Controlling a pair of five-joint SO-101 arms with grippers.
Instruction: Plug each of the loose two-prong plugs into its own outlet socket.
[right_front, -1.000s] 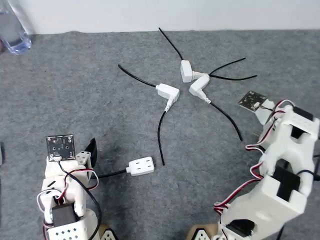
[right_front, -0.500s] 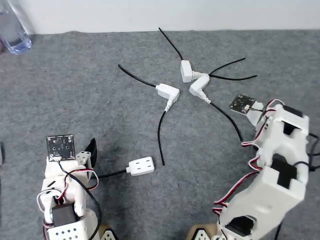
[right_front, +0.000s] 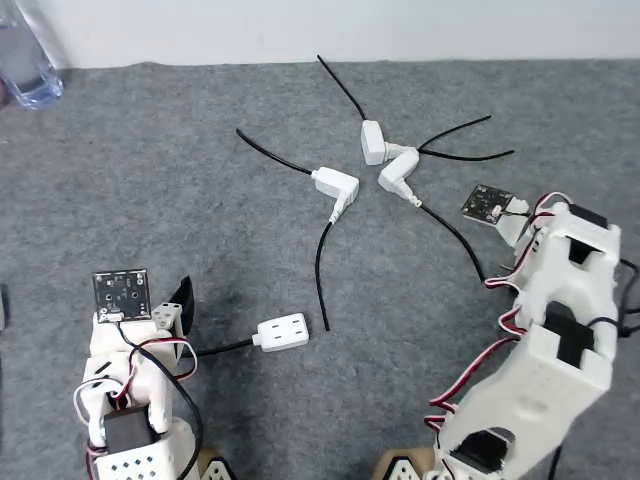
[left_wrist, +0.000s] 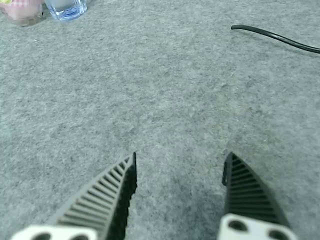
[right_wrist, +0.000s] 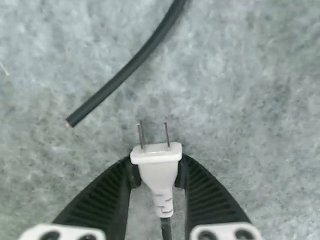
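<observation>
At the right edge of the high view, the right arm (right_front: 560, 310) has swung a little toward the centre of the frame over the last second and then almost stopped. Everything else lies as it did. In the wrist view, the right pincer (right_wrist: 157, 167) is closing on a white plug (right_wrist: 155, 155), one finger on each side of its body. The two prongs point away from the wrist over the grey tabletop (right_wrist: 260, 60). My reading is that the grasp is just being made and the carry has not begun. The outlet strip (right_front: 281, 332) lies at lower centre of the high view, well apart from this arm, and none of its sockets is filled yet.

At the lower left, the left arm (right_front: 130, 400) stays parked. The left pincer (left_wrist: 182, 157) stands apart with nothing between its fingers, just above bare tabletop. The strip's own cord (right_front: 225, 347) runs from the strip toward that arm.

Three more plugs, already in their own white sockets, lie at upper centre: one (right_front: 337, 184) by itself and two (right_front: 372, 143) (right_front: 398, 172) close together. Their black leads spread out in all directions. One lead (right_front: 319, 270) runs down and ends just beside the strip's right end, so it probably lies in the path of the right arm's plug. Another cut lead end (right_wrist: 125, 70) lies near that plug's prongs. A glass (right_front: 25, 60) stands in the upper left corner, away from the work.
</observation>
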